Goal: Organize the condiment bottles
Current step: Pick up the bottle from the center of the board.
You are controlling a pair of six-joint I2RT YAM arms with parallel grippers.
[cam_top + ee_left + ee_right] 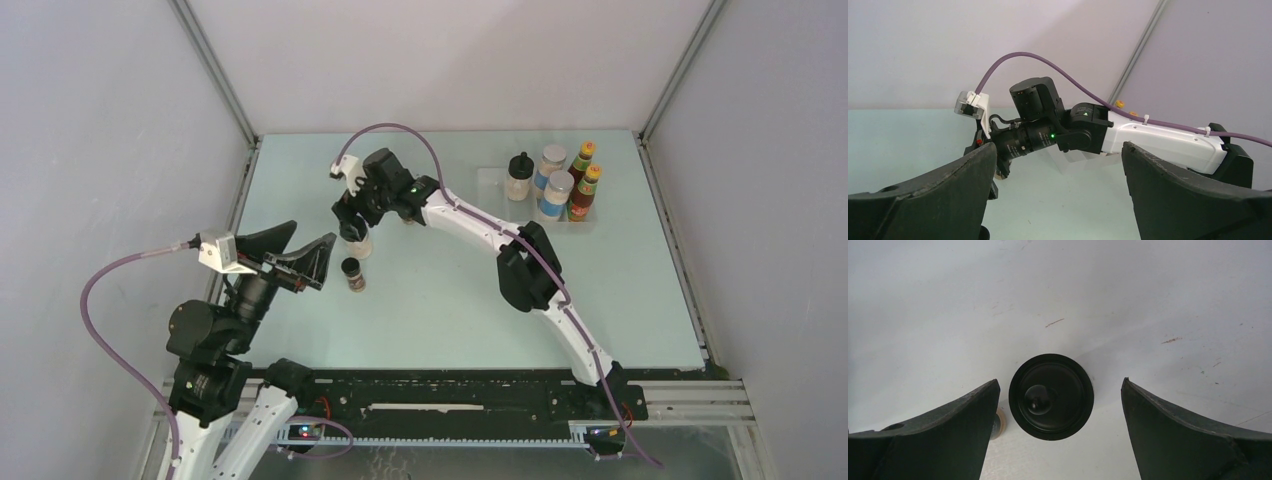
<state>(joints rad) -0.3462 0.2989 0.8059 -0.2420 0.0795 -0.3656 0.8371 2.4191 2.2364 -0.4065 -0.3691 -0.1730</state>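
Note:
My right gripper point(354, 226) hangs open over a black-lidded pale jar point(359, 243) at the table's left middle. In the right wrist view its round black lid point(1050, 396) lies between the spread fingers point(968, 415), touching neither, with the right gripper point(1060, 382) above it. A tiny dark jar point(352, 273) stands just in front. My left gripper point(314, 233) is open and empty, raised left of both jars. In its own view the left gripper point(1058, 146) faces the right arm's wrist point(1038, 132). Another black-lidded jar point(518, 177), two grey-lidded jars point(554, 194) and two red sauce bottles point(586, 192) stand grouped at the back right.
A clear tray point(492, 182) holds the back-right group. The right arm's forearm point(525, 265) stretches diagonally across the table's middle. Grey walls close in the left, back and right sides. A black rail point(440, 400) runs along the near edge.

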